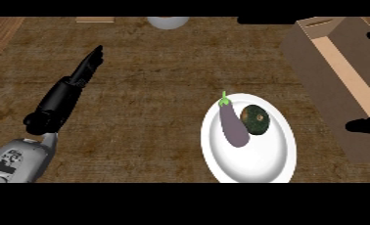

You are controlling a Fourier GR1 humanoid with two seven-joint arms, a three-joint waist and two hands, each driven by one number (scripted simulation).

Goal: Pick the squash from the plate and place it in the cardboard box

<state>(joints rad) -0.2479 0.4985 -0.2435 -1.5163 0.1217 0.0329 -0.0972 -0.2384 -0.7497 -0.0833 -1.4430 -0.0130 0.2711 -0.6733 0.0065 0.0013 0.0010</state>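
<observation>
Left hand stretched out flat over the counter, fingers straight, holding nothing, well away from squash and eggplant on the plate.

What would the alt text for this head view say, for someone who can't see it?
A white plate on a brown counter holds a dark green squash beside a purple eggplant. An open cardboard box sits right of it; the robot's left hand extends open at left.
</observation>
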